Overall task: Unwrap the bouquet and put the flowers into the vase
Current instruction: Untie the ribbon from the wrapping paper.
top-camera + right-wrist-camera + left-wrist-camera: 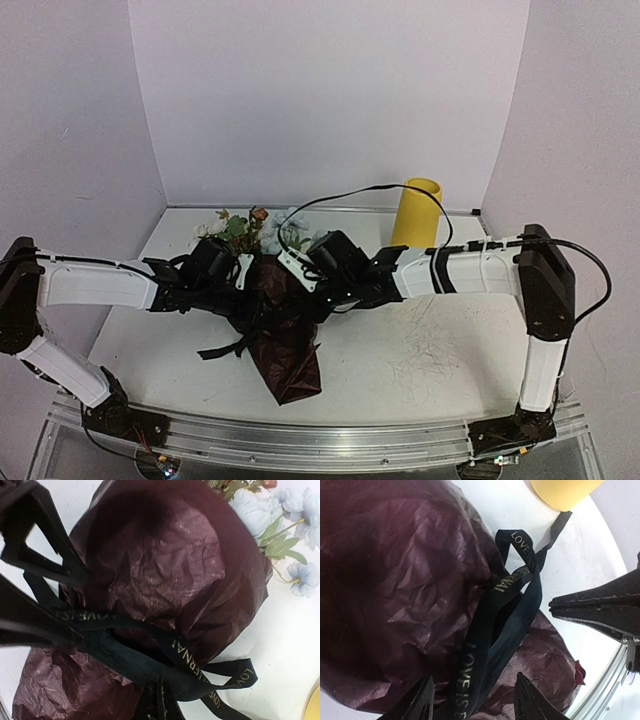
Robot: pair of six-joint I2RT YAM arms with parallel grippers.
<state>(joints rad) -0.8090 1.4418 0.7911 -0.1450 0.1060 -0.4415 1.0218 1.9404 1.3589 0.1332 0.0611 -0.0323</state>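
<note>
The bouquet [285, 345] lies across the table in dark red crinkled paper [395, 580], tied with a black ribbon [490, 630] printed in gold. The flowers [250, 230] stick out of its far end, pale blue ones [255, 510] nearest. The yellow vase [415, 212] stands upright at the back right. My left gripper [475, 707] is open, and the ribbon runs loosely between its fingers [417, 705]. My right gripper [161, 692] is shut, its tip at the lower edge of the ribbon [135, 660]. From the left wrist, that tip sits just off the ribbon.
Both arms meet over the bouquet's middle [275, 280]. A black cable [350, 192] arcs above the right arm near the vase. The white table [430, 350] has scuff marks to the right, and a metal rail [320, 440] runs along its near edge.
</note>
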